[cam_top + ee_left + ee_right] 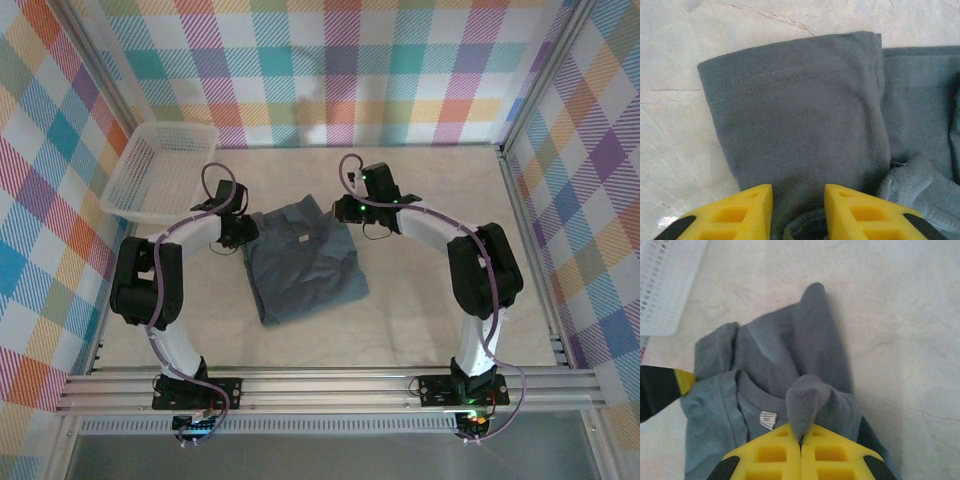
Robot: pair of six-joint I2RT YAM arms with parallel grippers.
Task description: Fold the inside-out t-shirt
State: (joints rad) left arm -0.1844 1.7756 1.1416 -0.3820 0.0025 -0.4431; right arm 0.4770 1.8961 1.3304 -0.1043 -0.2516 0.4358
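The inside-out t-shirt (303,262) was laid midway on the counter (440,300), long axis far to near; both hands were placed at its far end; the right hand (801,437) was seen pinched tight on a cloth ridge beside the label (768,419); the left hand (798,197) was held agape over the sleeve (795,115), unclear from above.

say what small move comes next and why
Probably shut the left claw: it stands open with shirt fabric between its fingers, while the right claw is shut on a fold near the collar. Then both could lift together.
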